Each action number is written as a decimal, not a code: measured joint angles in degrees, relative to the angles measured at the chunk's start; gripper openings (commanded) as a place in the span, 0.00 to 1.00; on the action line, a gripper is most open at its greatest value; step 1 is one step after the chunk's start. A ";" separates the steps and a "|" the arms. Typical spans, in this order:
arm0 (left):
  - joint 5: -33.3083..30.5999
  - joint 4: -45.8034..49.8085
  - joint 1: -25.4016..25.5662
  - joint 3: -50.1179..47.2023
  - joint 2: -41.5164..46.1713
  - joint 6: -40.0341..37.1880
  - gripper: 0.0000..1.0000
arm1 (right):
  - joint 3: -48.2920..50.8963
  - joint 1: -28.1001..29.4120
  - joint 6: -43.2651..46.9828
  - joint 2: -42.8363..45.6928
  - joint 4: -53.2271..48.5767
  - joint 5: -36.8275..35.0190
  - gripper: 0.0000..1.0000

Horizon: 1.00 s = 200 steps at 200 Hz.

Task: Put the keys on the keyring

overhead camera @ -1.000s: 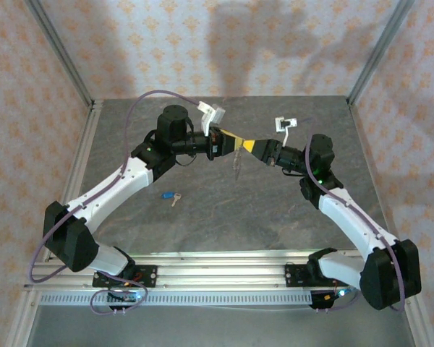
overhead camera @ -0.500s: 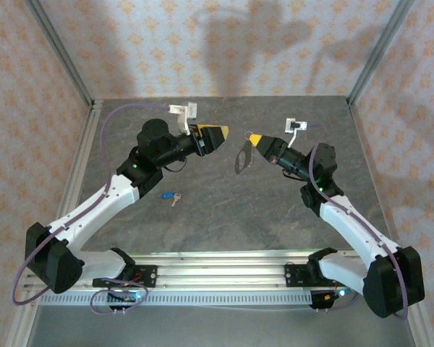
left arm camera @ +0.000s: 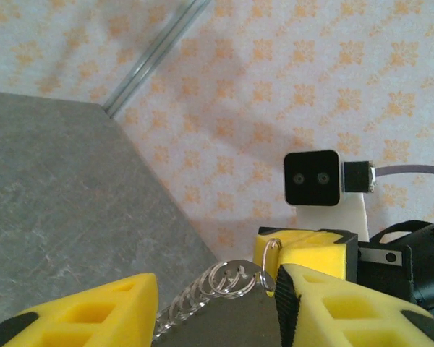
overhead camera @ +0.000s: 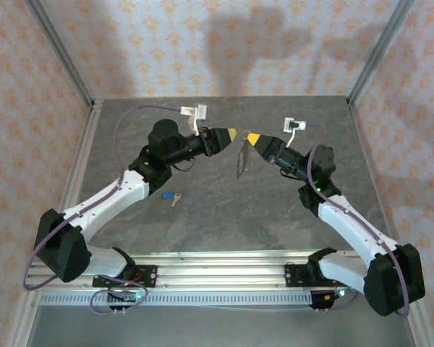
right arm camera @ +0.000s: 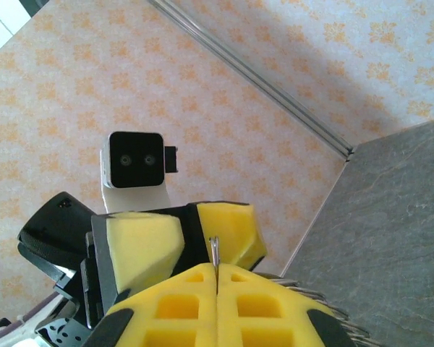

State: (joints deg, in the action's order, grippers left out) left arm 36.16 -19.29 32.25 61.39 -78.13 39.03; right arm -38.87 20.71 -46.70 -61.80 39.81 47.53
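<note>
My right gripper (overhead camera: 253, 138) is raised over the table's middle, shut on the top ring of the keyring (overhead camera: 241, 160), which hangs below it. In the right wrist view the thin ring wire (right arm camera: 215, 251) sticks up between the pressed fingers of the right gripper (right arm camera: 215, 269). My left gripper (overhead camera: 230, 134) faces it from the left, open. In the left wrist view the keyring's rings and chain (left arm camera: 235, 278) lie between the spread fingers of the left gripper (left arm camera: 217, 289); the right finger (left arm camera: 325, 303) is close beside the ring. One blue-headed key (overhead camera: 171, 196) lies on the table.
The grey table (overhead camera: 224, 217) is bounded by patterned walls and metal frame posts (overhead camera: 58, 54). A rail (overhead camera: 217, 260) runs along the near edge by the arm bases. The key lies under the left forearm (overhead camera: 116, 195).
The left gripper let go near the keyring, pulled back to the left, then came back toward the right gripper with its jaws apart. The right gripper kept hold of the keyring.
</note>
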 measured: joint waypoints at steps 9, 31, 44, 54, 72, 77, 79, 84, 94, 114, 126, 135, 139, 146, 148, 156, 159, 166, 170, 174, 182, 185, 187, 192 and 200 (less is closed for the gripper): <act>0.28 -0.31 0.17 0.00 -0.26 0.04 0.45 | 0.00 0.00 -0.26 -0.20 0.28 -0.02 0.00; 0.90 -1.62 0.79 0.00 -0.74 0.20 0.43 | 0.00 0.07 -0.70 -0.61 0.79 -0.02 0.00; 0.94 -2.29 0.98 0.00 -0.92 0.22 0.42 | 0.00 0.17 -0.90 -0.72 1.05 -0.02 0.00; 0.92 -2.71 1.16 0.00 -1.01 0.24 0.41 | 0.00 0.26 -0.92 -0.72 1.22 -0.02 0.00; 0.94 -3.30 1.64 0.00 -1.18 0.42 0.40 | 0.00 0.26 -1.11 -0.72 1.62 0.00 0.00; 0.94 -3.37 1.84 0.00 -1.22 0.44 0.40 | 0.00 0.26 -1.14 -0.72 1.68 0.00 0.00; 0.94 -3.45 1.90 0.00 -1.27 0.44 0.40 | 0.00 0.26 -1.16 -0.72 1.70 -0.02 0.00; 0.98 -3.61 1.90 0.00 -1.36 0.46 0.39 | 0.00 0.26 -1.18 -0.72 1.75 -0.02 0.00; 0.98 -4.13 2.27 0.00 -1.57 0.59 0.39 | 0.00 0.26 -1.29 -0.72 1.86 0.00 0.00; 1.05 -4.68 2.62 0.00 -1.95 0.63 0.37 | 0.00 0.26 -1.31 -0.72 1.86 0.00 0.00; 1.09 -4.83 2.67 0.00 -2.01 0.66 0.36 | 0.00 0.26 -1.31 -0.72 1.86 0.00 0.00; 1.09 -5.01 2.91 0.00 -2.05 0.63 0.36 | 0.00 0.26 -1.31 -0.72 1.86 0.00 0.00; 1.07 -5.16 2.93 0.00 -2.08 0.63 0.36 | 0.00 0.26 -1.31 -0.72 1.86 0.00 0.00; 1.07 -5.35 3.02 0.00 -2.12 0.66 0.35 | 0.00 0.26 -1.31 -0.72 1.86 0.00 0.00; 1.11 -5.44 3.02 0.00 -2.14 0.63 0.35 | 0.00 0.26 -1.31 -0.72 1.86 0.00 0.00; 1.11 -5.64 3.08 0.02 -2.21 0.63 0.35 | 0.00 0.26 -1.31 -0.72 1.86 0.00 0.00; 1.09 -5.66 3.19 0.02 -2.27 0.63 0.35 | 0.00 0.26 -1.31 -0.72 1.86 0.00 0.00; 1.09 -5.73 3.30 0.02 -2.34 0.66 0.34 | 0.00 0.26 -1.33 -0.72 1.86 0.00 0.00; 1.11 -5.75 3.32 0.02 -2.40 0.63 0.33 | 0.00 0.26 -1.33 -0.72 1.86 0.00 0.00; 1.09 -5.79 3.41 0.02 -2.45 0.68 0.32 | 0.00 0.26 -1.31 -0.72 1.86 0.00 0.00; 1.09 -5.88 3.39 0.07 -2.64 0.63 0.32 | 0.00 0.26 -1.31 -0.72 1.86 0.00 0.00; 1.09 -5.90 3.41 0.07 -2.67 0.66 0.32 | 0.00 0.28 -1.31 -0.72 1.86 0.00 0.00; 1.09 -5.90 3.41 0.07 -2.73 0.66 0.32 | 0.00 0.28 -1.31 -0.72 1.84 0.00 0.00; 1.09 -5.90 3.41 0.07 -2.82 0.66 0.32 | 0.00 0.26 -1.31 -0.72 1.84 0.00 0.00; 1.09 -5.88 3.41 0.07 -2.93 0.66 0.31 | 0.00 0.28 -1.31 -0.72 1.84 0.00 0.00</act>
State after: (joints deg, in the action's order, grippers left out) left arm 37.26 -25.17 35.66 61.45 -81.06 39.68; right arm -38.87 20.99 -48.01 -62.52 41.65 47.53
